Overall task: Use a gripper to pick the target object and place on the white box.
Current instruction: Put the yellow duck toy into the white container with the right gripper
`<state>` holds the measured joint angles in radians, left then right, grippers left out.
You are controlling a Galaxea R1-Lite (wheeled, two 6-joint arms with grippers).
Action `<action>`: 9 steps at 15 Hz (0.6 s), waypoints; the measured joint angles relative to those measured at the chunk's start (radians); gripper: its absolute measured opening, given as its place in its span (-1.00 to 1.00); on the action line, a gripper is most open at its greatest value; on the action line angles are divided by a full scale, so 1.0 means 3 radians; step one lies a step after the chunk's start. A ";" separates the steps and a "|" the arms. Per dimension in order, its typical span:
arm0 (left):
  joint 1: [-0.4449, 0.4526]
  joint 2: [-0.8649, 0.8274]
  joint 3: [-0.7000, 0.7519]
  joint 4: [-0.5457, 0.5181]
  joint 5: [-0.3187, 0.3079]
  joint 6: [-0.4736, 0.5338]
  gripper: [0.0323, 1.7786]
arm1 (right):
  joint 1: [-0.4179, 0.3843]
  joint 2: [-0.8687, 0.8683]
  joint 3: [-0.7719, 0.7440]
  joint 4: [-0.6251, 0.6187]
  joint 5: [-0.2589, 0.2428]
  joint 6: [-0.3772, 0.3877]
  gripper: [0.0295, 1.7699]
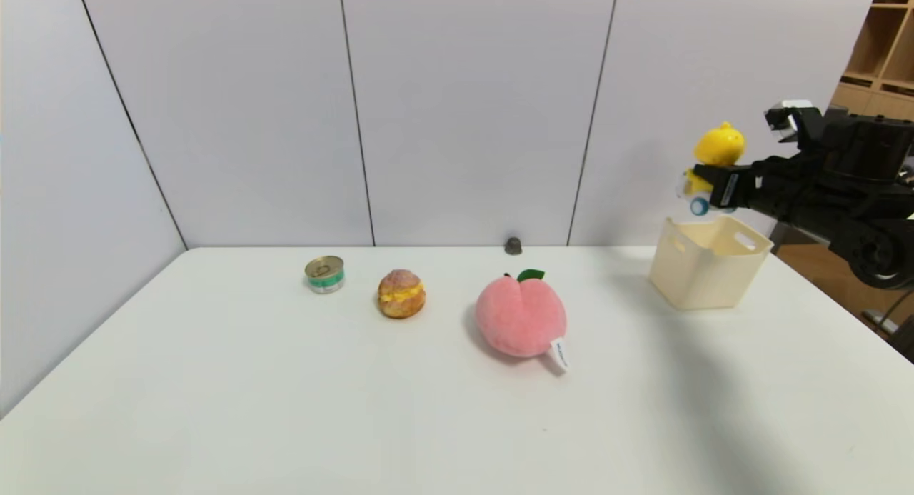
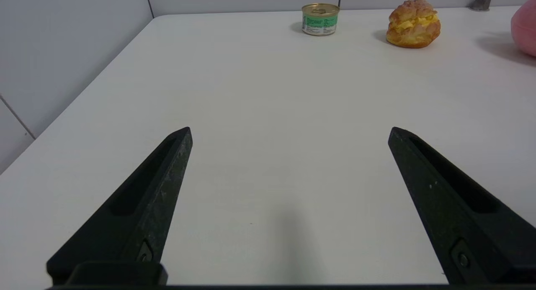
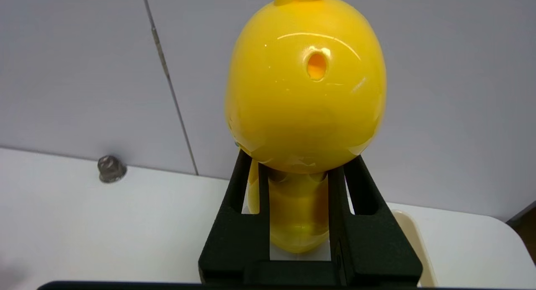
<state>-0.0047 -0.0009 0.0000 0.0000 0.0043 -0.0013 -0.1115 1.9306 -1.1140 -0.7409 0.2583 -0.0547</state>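
1. We hold the yellow duck toy [image 1: 720,146] in our right gripper [image 1: 703,177], whose two black fingers [image 3: 356,223] are closed against the duck's body just below its round head.
2. In the head view, the duck hangs in the air at the right side of the scene, above the near-left rim of the cream-white box [image 1: 707,266] and clear of it; a blue wheel [image 1: 699,206] of its scooter shows under the fingers.
3. The box stands upright on the white table [image 1: 357,409] near its far right corner.
4. Our left gripper [image 2: 289,133] hovers low over the table's left part, its fingers [image 2: 146,206] spread wide with nothing between them.
5. Across the table, from left to right, sit a small green-labelled tin can [image 1: 325,274], a cream puff [image 1: 401,293] and a pink plush peach [image 1: 521,315], all well apart from the box.
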 joint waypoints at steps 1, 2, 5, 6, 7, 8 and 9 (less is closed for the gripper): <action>0.0000 0.0000 0.0000 0.0000 0.0000 0.0001 0.90 | -0.0040 0.0004 -0.0030 0.0044 0.0146 -0.0034 -0.59; 0.0000 0.0000 0.0000 0.0000 -0.0001 0.0000 0.90 | -0.0087 0.0006 -0.0079 0.0089 0.0306 -0.0060 -0.59; 0.0000 0.0000 0.0000 0.0000 0.0000 0.0001 0.90 | -0.0212 0.0035 -0.0284 0.0291 0.0633 -0.0118 -0.59; 0.0000 0.0000 0.0000 0.0000 -0.0001 0.0000 0.90 | -0.0245 0.0054 -0.0352 0.0347 0.0696 -0.0124 -0.59; 0.0000 0.0000 0.0000 0.0000 -0.0001 0.0000 0.90 | -0.0281 0.0075 -0.0416 0.0388 0.0791 -0.0138 -0.59; 0.0000 0.0000 0.0000 0.0000 0.0000 0.0000 0.90 | -0.0316 0.0099 -0.0454 0.0412 0.0903 -0.0172 -0.59; 0.0000 0.0000 0.0000 0.0000 -0.0001 0.0000 0.90 | -0.0364 0.0129 -0.0484 0.0430 0.1034 -0.0255 -0.59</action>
<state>-0.0047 -0.0009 0.0000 0.0000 0.0038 -0.0013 -0.2206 1.9694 -1.2594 -0.6119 0.5685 -0.1313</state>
